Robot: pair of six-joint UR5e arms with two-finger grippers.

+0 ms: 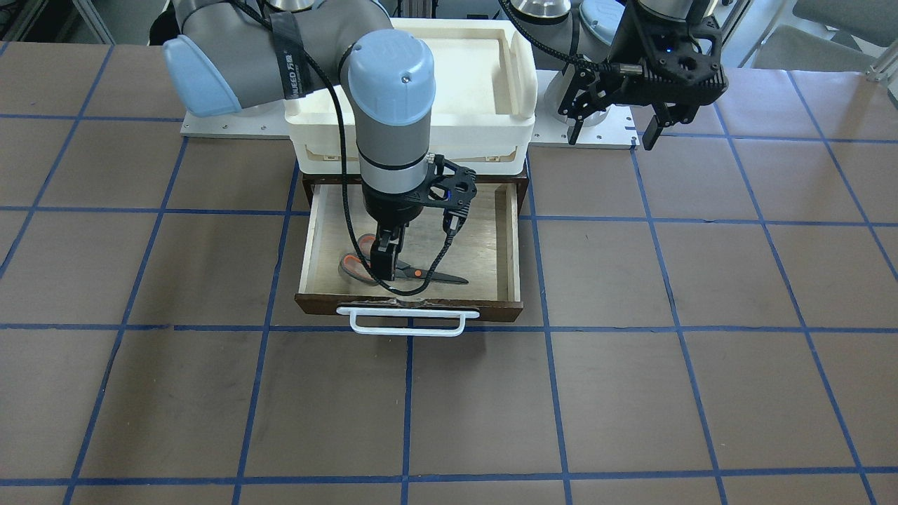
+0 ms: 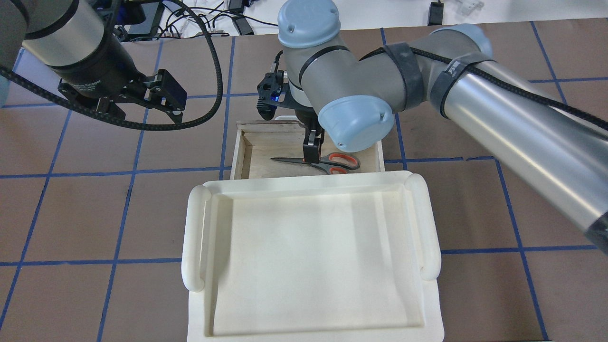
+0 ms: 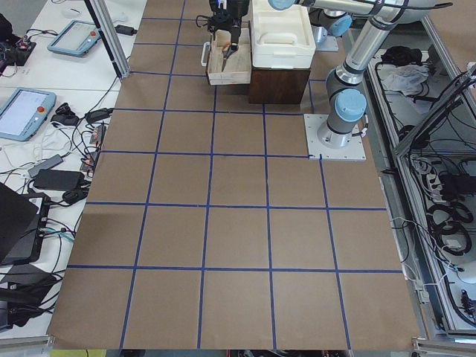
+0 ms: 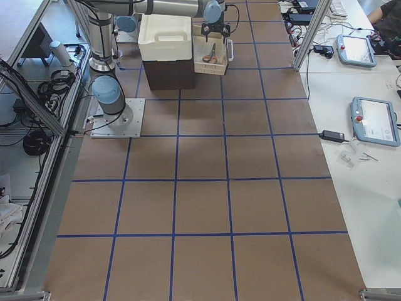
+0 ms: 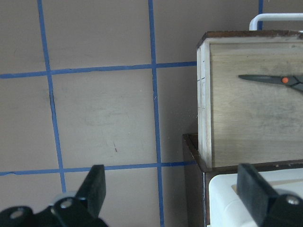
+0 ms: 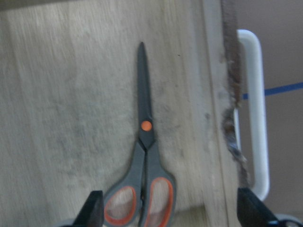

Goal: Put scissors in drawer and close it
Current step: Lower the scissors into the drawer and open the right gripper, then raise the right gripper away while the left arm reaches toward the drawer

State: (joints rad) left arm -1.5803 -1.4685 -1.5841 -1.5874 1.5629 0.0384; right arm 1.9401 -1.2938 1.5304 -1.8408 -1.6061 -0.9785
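Note:
The scissors (image 1: pixel 414 272), with grey handles lined orange-red, lie flat on the floor of the open light-wood drawer (image 1: pixel 508 245), blades pointing along its front. They also show in the overhead view (image 2: pixel 327 163) and the right wrist view (image 6: pixel 144 156). My right gripper (image 1: pixel 384 266) hangs down into the drawer just above the handles. It is open, its fingers (image 6: pixel 94 208) wide on either side of the scissors, holding nothing. My left gripper (image 1: pixel 614 130) is open and empty above the table beside the cabinet. The drawer's white bar handle (image 1: pixel 407 321) faces away from me.
A white foam tray (image 2: pixel 194 237) sits on top of the dark brown cabinet (image 5: pixel 191 156) that the drawer slides out of. The brown table mat with its blue tape grid (image 1: pixel 631 393) surrounds it. Arm base plates (image 1: pixel 231 126) lie behind the cabinet.

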